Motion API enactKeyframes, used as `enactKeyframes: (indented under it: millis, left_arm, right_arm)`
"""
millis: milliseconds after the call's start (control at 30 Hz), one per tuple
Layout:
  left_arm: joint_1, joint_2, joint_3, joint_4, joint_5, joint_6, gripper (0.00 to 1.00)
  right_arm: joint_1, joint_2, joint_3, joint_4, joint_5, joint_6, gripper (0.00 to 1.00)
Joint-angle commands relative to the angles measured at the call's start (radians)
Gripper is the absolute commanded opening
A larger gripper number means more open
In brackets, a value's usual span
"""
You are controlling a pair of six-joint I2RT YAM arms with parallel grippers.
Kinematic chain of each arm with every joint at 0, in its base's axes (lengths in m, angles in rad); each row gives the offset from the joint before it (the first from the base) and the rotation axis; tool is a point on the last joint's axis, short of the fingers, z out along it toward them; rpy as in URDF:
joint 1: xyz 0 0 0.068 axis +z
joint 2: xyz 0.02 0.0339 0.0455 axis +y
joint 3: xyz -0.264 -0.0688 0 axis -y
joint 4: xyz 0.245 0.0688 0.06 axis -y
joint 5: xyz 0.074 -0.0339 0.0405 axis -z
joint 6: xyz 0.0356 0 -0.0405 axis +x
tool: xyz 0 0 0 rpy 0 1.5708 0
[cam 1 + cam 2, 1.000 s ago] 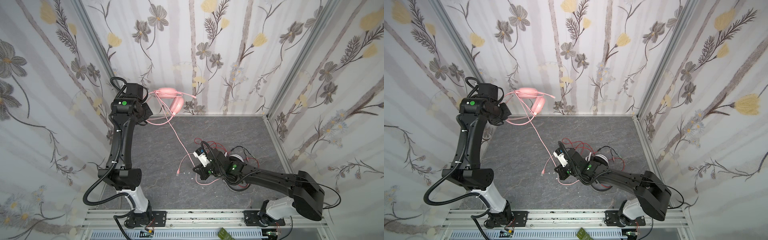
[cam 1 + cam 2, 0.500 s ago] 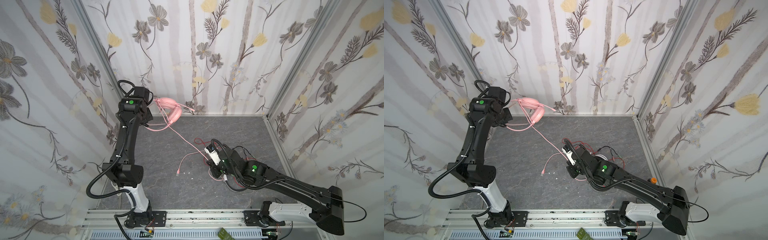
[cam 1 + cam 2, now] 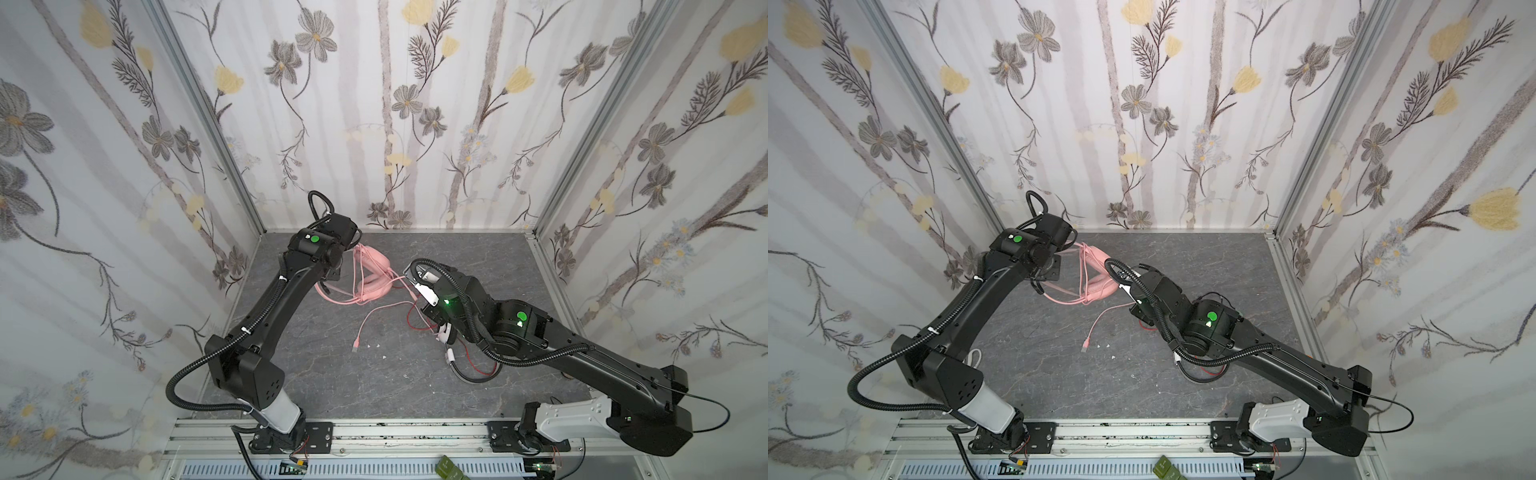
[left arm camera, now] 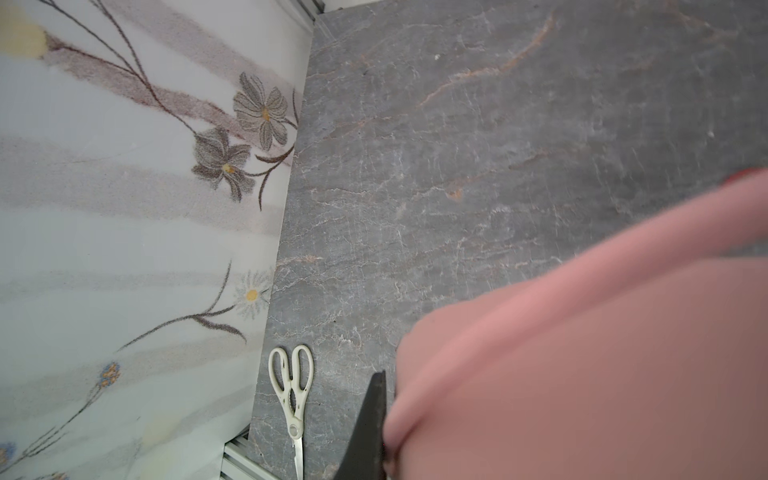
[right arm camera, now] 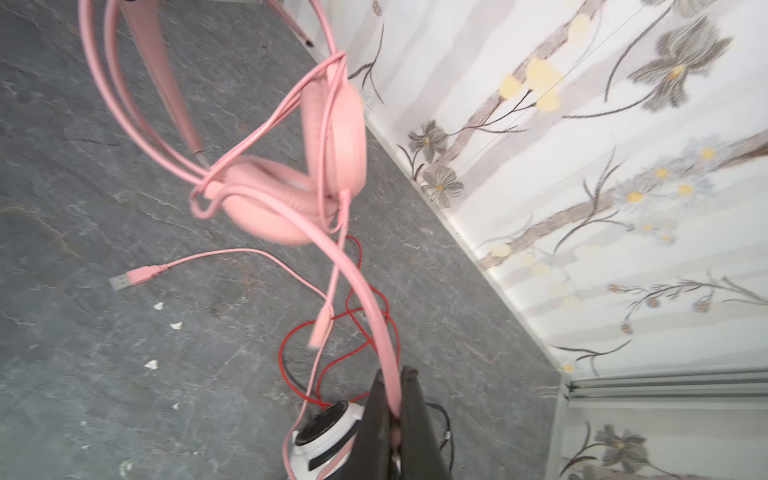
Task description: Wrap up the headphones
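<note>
Right wrist view: your right fingers (image 5: 415, 419) are clenched on the pink cable (image 5: 365, 299), which runs from them up to the pink headset (image 5: 291, 199). Left wrist view: your left fingers (image 4: 370, 424) are closed against that headset's body, which fills the lower right of the frame, so I judge the grip held.

Change noted over the last second: your left arm has brought the headset down from high against the back wall to a place still well above the back left of the surface (image 3: 374, 374). Your right arm has travelled from the front middle to just beside the earcups.

Several strands already cross the headband. The plug (image 5: 124, 280) lies loose on the surface. The white-and-black headset (image 5: 328, 432) sits beneath the right arm with its red cable (image 5: 286, 345) unwrapped.

Judgement: the slack is shortened and another turn is within reach. The second headset is not begun.
</note>
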Motion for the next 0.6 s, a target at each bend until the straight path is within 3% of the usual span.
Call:
enactKeyframes:
  millis: [0,267,567]
  left_arm:
    - [-0.060,-0.068,-0.075,0.080,0.040,0.058,0.00]
    - [-0.217,-0.178,-0.196,0.105,0.131,0.064,0.00]
    - [-0.288,-0.185,-0.223,0.113,0.169,0.010,0.00]
  right_arm:
    - [-0.024,0.010,0.019,0.164,0.028,-0.208,0.00]
    - [-0.112,0.100,0.138,0.209,-0.149,-0.237,0.00]
    - [-0.171,0.185,0.205,0.207,-0.348,-0.136,0.00]
